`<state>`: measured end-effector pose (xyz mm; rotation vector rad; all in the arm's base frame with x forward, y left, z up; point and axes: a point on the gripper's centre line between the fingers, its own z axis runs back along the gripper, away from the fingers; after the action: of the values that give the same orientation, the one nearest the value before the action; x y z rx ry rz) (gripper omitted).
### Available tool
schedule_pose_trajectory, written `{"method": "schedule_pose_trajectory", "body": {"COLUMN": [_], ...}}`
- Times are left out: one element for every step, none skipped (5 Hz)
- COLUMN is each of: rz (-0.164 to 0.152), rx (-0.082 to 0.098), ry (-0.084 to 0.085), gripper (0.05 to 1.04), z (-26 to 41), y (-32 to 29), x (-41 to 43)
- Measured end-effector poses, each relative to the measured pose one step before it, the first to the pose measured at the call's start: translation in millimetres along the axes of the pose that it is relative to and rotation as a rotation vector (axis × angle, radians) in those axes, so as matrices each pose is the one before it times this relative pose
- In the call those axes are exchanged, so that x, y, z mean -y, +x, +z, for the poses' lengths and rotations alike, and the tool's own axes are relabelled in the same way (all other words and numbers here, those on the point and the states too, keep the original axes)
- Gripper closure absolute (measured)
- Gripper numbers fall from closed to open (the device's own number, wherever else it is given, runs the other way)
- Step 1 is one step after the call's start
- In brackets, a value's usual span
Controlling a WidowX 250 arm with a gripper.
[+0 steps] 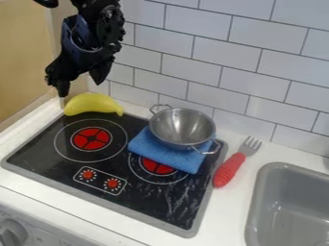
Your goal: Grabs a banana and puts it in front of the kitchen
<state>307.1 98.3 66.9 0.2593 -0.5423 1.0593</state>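
As the hand [81,87] hangs, fingers apart, yellow banana [92,104] below, at stove [64,166] corner

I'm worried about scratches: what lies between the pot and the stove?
In the camera view, a blue cloth lies between the pot and the stove.

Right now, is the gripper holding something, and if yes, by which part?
Nothing is held: the gripper hangs with its jaws apart over the banana, which lies at the back edge of the stove.
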Motion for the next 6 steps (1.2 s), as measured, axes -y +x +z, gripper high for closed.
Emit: {"method": "schedule_pose_trajectory", "body": {"rz": [-0.001, 0.0826, 0.1104, 0.1493, 0.1847, 0.0973], "rx": [-0.0349, -0.0469, 0.0122, -0.0491, -0.0186, -0.0162], "ry": [0.0334, 0.0332, -0.0012, 0.0362, 0.0609, 0.0248], "gripper": [0.085, 0.085, 0.085, 0.085, 0.085, 0.085], "z": [-7.69, -1.86, 6.15, -2.71, -6.37, -10.94], "y": [-11.31, -5.66, 9.33, 0.47, 8.39, 3.34], "x": [-8.14, -3.66, 7.1, 3.05, 7.82, 12.86]}}
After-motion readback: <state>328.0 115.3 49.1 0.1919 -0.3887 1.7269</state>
